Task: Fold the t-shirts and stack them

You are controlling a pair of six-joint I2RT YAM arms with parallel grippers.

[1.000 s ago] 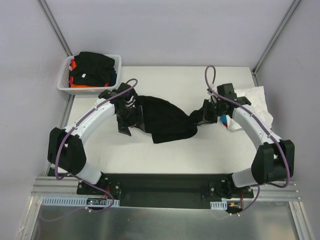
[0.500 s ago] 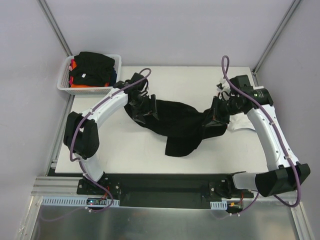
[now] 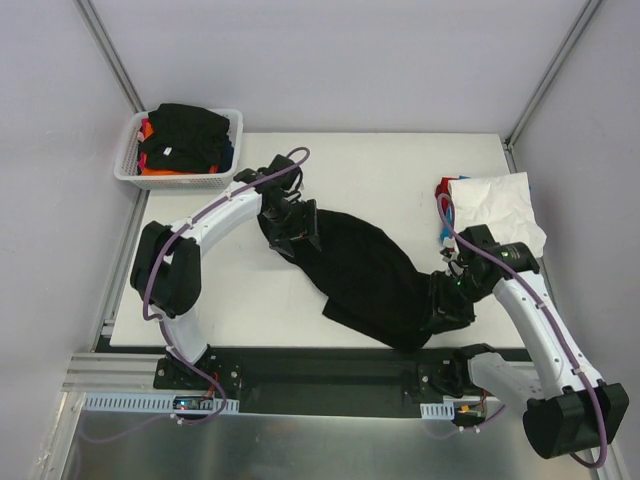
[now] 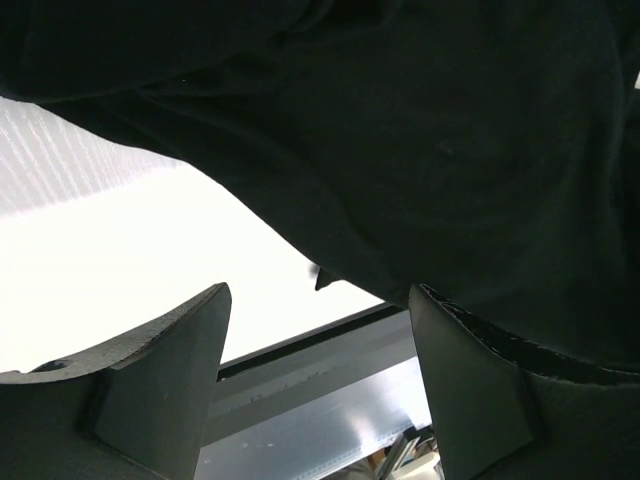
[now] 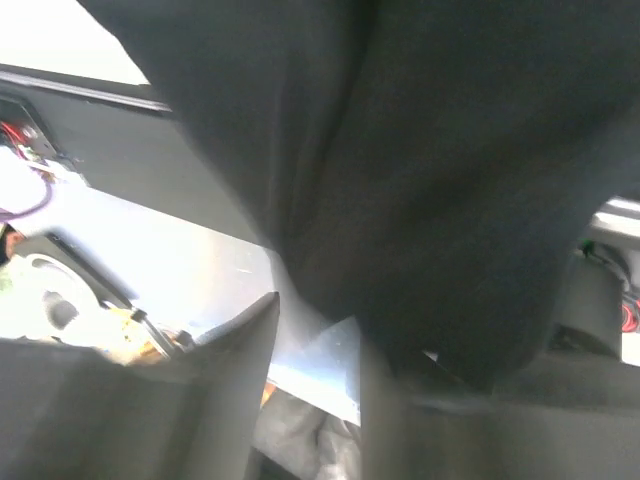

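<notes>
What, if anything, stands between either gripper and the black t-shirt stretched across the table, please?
Nothing visible does. The left gripper is at the far-left end of the black t-shirt, and the right gripper is at its near-right end, with cloth right up against both.

My white tabletop [image 3: 250, 300] has a big black cloth t-shirt [image 3: 365, 275] stretched diagonally across it, plus a crumpled white t-shirt [image 3: 495, 200] over at the far right corner.
</notes>
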